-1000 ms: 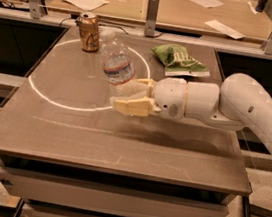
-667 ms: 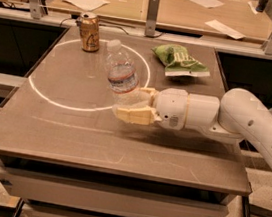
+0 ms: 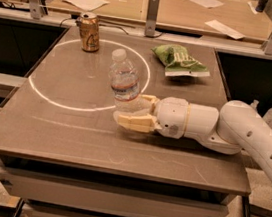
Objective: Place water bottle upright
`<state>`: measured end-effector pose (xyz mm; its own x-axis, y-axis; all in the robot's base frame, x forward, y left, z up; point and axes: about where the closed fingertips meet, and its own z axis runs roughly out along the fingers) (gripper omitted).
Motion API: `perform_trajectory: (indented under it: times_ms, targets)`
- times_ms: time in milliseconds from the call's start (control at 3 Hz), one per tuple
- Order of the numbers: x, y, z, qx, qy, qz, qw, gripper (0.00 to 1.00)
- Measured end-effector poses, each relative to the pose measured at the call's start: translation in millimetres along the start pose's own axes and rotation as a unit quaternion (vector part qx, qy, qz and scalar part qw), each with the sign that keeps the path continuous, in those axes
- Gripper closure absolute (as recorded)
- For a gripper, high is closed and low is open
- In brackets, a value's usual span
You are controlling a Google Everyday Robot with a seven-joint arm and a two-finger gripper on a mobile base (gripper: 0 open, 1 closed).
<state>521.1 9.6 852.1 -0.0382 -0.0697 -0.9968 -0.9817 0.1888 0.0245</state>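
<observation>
Object: clear ribbed plastic water bottle with white cap, tilted toward far-left corner, mid brown-topped bench | Cream two-finger gripper: fingers opening around bottle's lower part | Risk: toppling judged likely if released while tilted

Even, moderate overhead light covers the desk, leaving a soft shadow under the gripper, which is opening around the water bottle at mid-desk. The bottle's plastic glints, and a thin bright ring curves across the desk.
</observation>
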Motion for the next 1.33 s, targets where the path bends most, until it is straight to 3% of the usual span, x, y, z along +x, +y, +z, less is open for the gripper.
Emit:
perform_trajectory:
  times_ms: [1000, 1333]
  targets:
    - [7.7, 6.3, 2.1, -0.013, -0.004, -0.008, 0.9999, 0.13]
    - [8.0, 7.8, 4.8, -0.019, -0.004, -0.010, 0.9998, 0.00]
